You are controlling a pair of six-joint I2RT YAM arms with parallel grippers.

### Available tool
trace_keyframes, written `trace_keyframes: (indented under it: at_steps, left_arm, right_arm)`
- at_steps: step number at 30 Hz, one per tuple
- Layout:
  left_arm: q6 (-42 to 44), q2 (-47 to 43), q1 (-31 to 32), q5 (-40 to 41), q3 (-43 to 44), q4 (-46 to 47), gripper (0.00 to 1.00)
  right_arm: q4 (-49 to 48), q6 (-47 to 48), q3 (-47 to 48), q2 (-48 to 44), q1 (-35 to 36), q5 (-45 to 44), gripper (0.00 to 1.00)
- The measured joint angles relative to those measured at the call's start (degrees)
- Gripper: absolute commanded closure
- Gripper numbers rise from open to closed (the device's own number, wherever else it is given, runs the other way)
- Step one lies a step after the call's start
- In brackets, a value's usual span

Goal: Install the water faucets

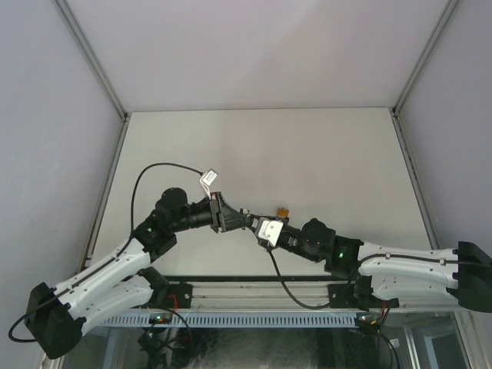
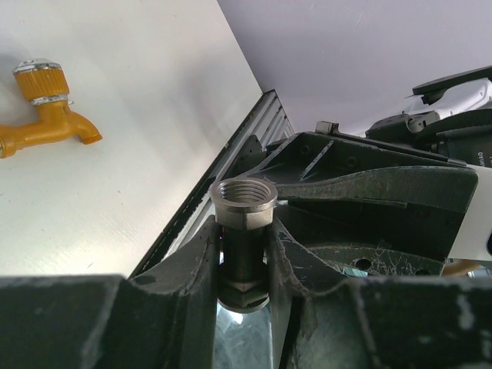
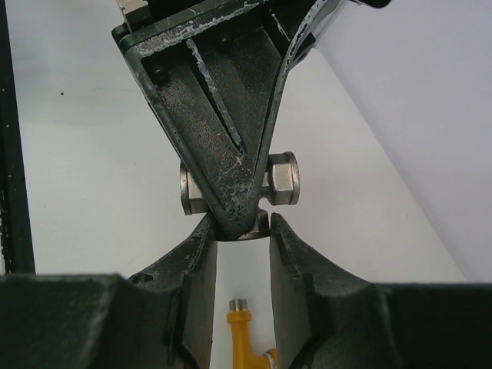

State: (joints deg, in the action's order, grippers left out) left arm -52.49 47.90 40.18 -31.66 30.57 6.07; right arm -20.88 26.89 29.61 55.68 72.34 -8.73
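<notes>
A grey metal fitting (image 2: 244,201) with a threaded mouth stands between the fingers of my left gripper (image 2: 244,250), which is partly open around its dark middle section. In the right wrist view the same fitting (image 3: 283,178) shows hex ends on either side of a left finger (image 3: 223,131). My right gripper (image 3: 240,227) is shut on the fitting's stub from the right side. Both grippers meet above the table's near middle (image 1: 249,219). The orange faucet (image 1: 283,211) lies loose on the table, apart from both grippers, and is also seen as the orange faucet (image 2: 46,108) and its threaded end (image 3: 244,338).
The white table (image 1: 307,154) is boxed in by grey walls with metal corner posts (image 1: 92,58). An aluminium rail (image 1: 261,296) runs along the near edge, seen close as the rail (image 2: 231,161). A black cable (image 1: 142,181) loops over the left arm.
</notes>
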Motion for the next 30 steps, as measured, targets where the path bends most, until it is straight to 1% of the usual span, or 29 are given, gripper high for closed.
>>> trace_keyframes:
  at_steps: [1, 3, 6, 11, 16, 23, 30]
  left_arm:
    - [0.0, 0.0, 0.0, 0.0, 0.0, 0.0, 0.7]
    - [0.0, 0.0, 0.0, 0.0, 0.0, 0.0, 0.59]
    - [0.0, 0.0, 0.1, -0.2, 0.0, 0.0, 0.55]
    - [0.0, 0.1, 0.4, -0.5, 0.0, -0.1, 0.55]
    - [0.0, 0.1, 0.4, -0.5, 0.0, -0.2, 0.6]
    - [0.0, 0.6, 0.4, -0.5, 0.0, -0.1, 0.56]
    - [0.0, 0.9, 0.4, -0.5, 0.0, -0.1, 0.57]
  right_arm:
    - [0.0, 0.0, 0.0, 0.0, 0.0, 0.0, 1.0]
    - [0.0, 0.1, 0.0, 0.0, 0.0, 0.0, 1.0]
    - [0.0, 0.2, 0.0, 0.0, 0.1, 0.0, 1.0]
    - [-0.8, 0.4, -0.7, 0.0, 0.2, 0.2, 1.0]
    - [-1.2, 0.4, -0.8, -0.1, 0.2, 0.2, 1.0]
    - [-1.2, 0.7, -0.9, -0.2, 0.2, 0.2, 1.0]
    - [-1.2, 1.0, -0.9, -0.3, 0.5, 0.3, 1.0]
